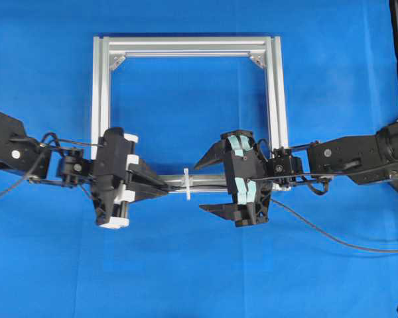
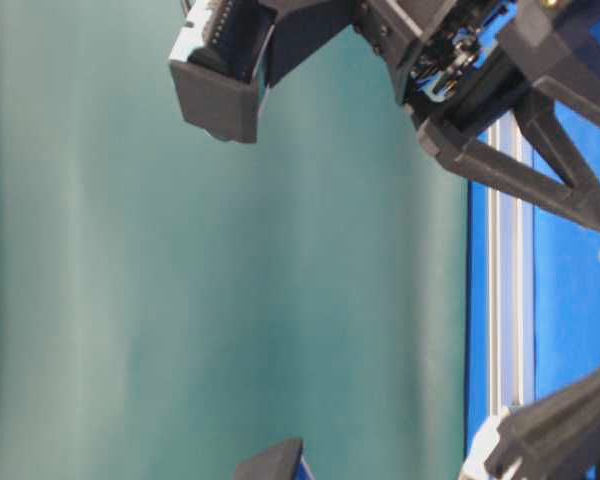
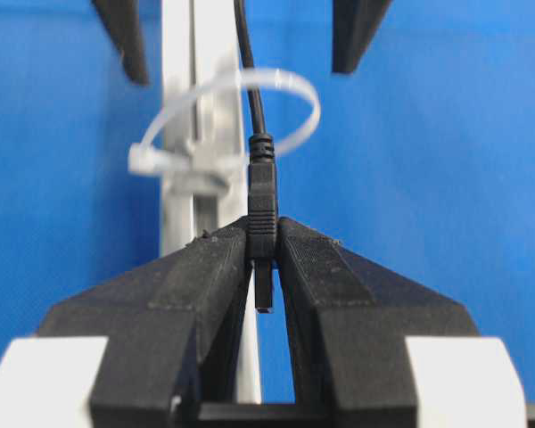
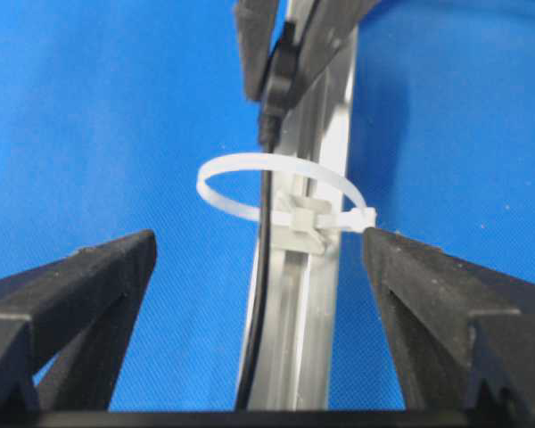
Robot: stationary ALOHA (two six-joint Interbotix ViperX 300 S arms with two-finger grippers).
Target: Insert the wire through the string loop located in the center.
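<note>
In the left wrist view, the left gripper (image 3: 266, 259) sits nearest the camera, its fingers (image 3: 201, 294) pressed together on the plug end of the wire (image 3: 262, 196), pinching the dark ribbed plug between their tips. The plug's metal tip hangs in the narrow gap behind the pinch. Just beyond the tips, the thin black cable runs on through the string loop (image 3: 290, 94), a white translucent tie standing up from the silver frame bar (image 3: 183, 62). Farther off, two dark fingertips of the other arm enter from the top edge, well apart and cut off by the picture.

In the right wrist view, the right gripper (image 4: 259, 250) has its fingers (image 4: 80, 294) spread wide, one on each side of the bar, touching nothing. The cable passes between them, through the loop and up to the left arm's closed tips beyond.

From overhead, the left gripper (image 1: 167, 188) meets the loop (image 1: 186, 182) at the middle of the frame's near bar on the blue table (image 1: 199, 278), with the right gripper (image 1: 204, 185) open just to the right of it. The wire trails off to the right and leaves the picture.

The table-level view shows only blurred, cropped arm parts; neither the loop nor the wire can be made out there.
</note>
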